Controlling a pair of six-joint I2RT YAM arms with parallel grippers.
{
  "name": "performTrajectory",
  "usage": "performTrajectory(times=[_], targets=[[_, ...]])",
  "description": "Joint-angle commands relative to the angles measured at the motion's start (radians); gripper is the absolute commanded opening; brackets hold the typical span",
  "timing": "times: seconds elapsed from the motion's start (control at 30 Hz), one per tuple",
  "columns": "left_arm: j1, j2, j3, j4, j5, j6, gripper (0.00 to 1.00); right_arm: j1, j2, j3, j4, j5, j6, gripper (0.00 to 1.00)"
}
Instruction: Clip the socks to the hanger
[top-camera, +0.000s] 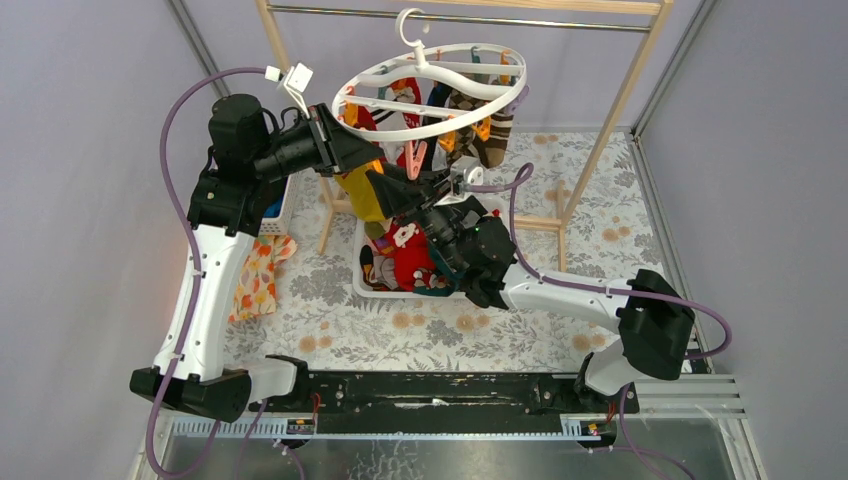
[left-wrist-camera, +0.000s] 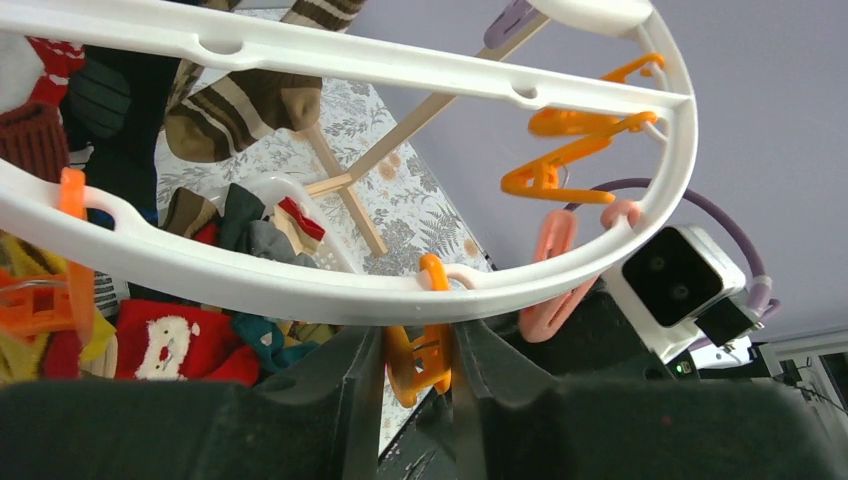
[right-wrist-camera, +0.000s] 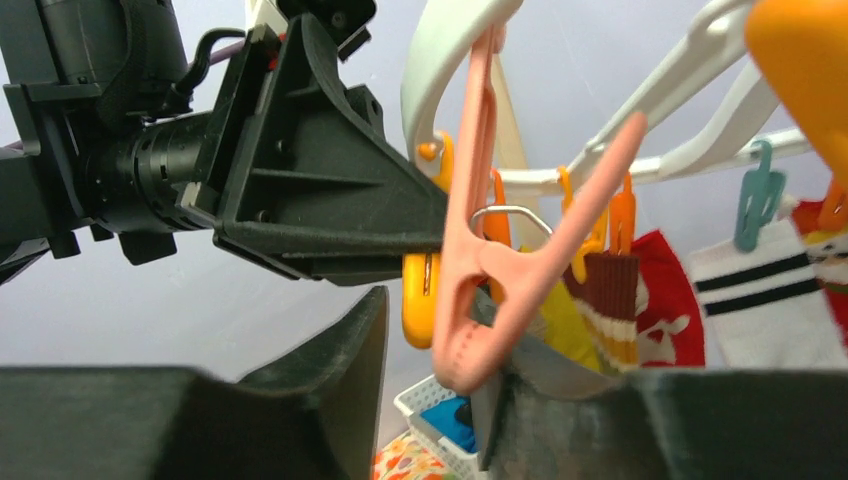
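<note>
Hanger (left-wrist-camera: 300, 285) at top centre of overhead frame, hooked on rail (top-camera: 450, 17); some socks (top-camera: 495, 135) clipped beneath, more in basket (top-camera: 358, 275) below. Left gripper (left-wrist-camera: 418, 338) fingers pinched on orange clip (left-wrist-camera: 410, 375); right gripper (right-wrist-camera: 432, 328) fingers apart behind pink clip (right-wrist-camera: 480, 270).

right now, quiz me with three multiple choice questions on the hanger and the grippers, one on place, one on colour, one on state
1. Where is the white oval plastic hanger? A flat on the table B hooked on the metal bar C in a basket
2. What colour is the plastic clip in front of the right gripper's fingers? A teal B white C pink
3. What is the left gripper doing? A closed on an orange plastic clip B holding a sock C hanging open over the table
Answers: B, its hook rides the bar; C, the right wrist view shows pink plastic; A, both fingers touch the clip.
</note>
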Motion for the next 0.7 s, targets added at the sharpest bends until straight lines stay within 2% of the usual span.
performTrajectory(times=[0.0,0.1,0.23,0.27,0.3,0.47,0.57,0.67], targets=[[-0.006,-0.001,0.035,0.052,-0.040,-0.002,0.13,0.017,-0.029,0.001,0.010,0.039,-0.023,0.53],[-0.005,-0.004,0.034,0.045,-0.037,0.008,0.09,0.017,-0.082,-0.066,0.010,0.088,-0.015,0.69],[-0.005,-0.001,0.033,0.041,-0.020,0.020,0.06,0.016,-0.204,-0.200,-0.015,0.157,0.023,0.80],[-0.005,-0.003,0.031,0.040,-0.016,0.023,0.04,0.014,-0.241,-0.235,-0.038,0.170,0.059,0.82],[-0.005,-0.003,0.031,0.044,0.005,0.031,0.01,0.011,-0.325,-0.311,-0.150,0.188,0.125,0.84],[-0.005,-0.007,0.031,0.047,0.025,0.060,0.00,-0.014,-0.432,-0.366,-0.528,0.218,0.291,0.81],[-0.005,-0.007,0.041,0.035,0.015,0.081,0.00,-0.029,-0.439,-0.421,-0.574,0.190,0.316,0.77],[-0.005,-0.007,0.049,0.028,0.002,0.093,0.00,-0.080,-0.391,-0.417,-0.610,0.091,0.321,0.75]])
